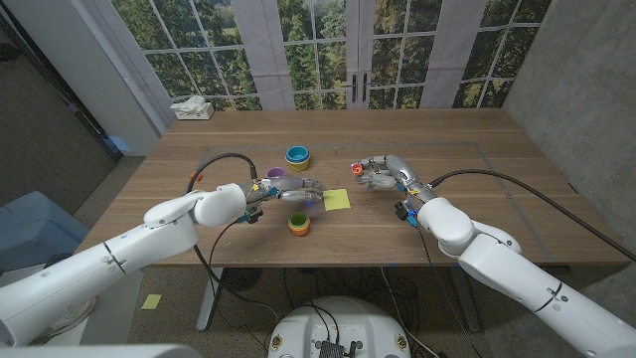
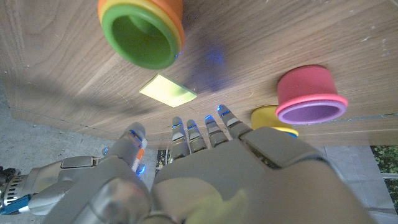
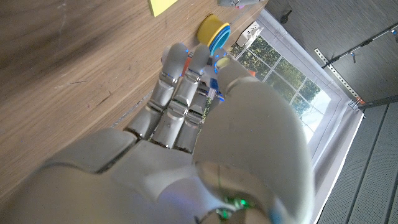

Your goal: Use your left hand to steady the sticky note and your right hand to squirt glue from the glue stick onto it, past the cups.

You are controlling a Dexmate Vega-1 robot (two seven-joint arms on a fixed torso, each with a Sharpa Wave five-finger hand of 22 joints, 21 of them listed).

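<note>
A yellow sticky note [image 1: 338, 200] [image 2: 168, 91] [image 3: 163, 5] lies near the middle of the wooden table [image 1: 477, 214]. My left hand [image 1: 299, 190] [image 2: 205, 149] reaches toward its left edge with fingers stretched and apart, holding nothing; I cannot tell whether the fingertips touch it. Three cups ring that hand: a blue-and-yellow cup [image 1: 297, 156] [image 3: 214, 29] behind, a pink-purple cup [image 1: 275, 174] [image 2: 309, 96] beside the wrist, and an orange-green cup [image 1: 299, 225] [image 2: 143, 31] in front. To the note's right and a little farther back, my right hand [image 1: 383, 173] [image 3: 186, 106] curls around the glue stick [image 1: 356, 171] [image 3: 214, 84].
A tissue box [image 1: 192, 107] sits at the table's far left corner. Black cables arc over both forearms. A blue chair [image 1: 35, 229] stands left of the table, and a yellow note [image 1: 151, 300] lies on the floor beneath.
</note>
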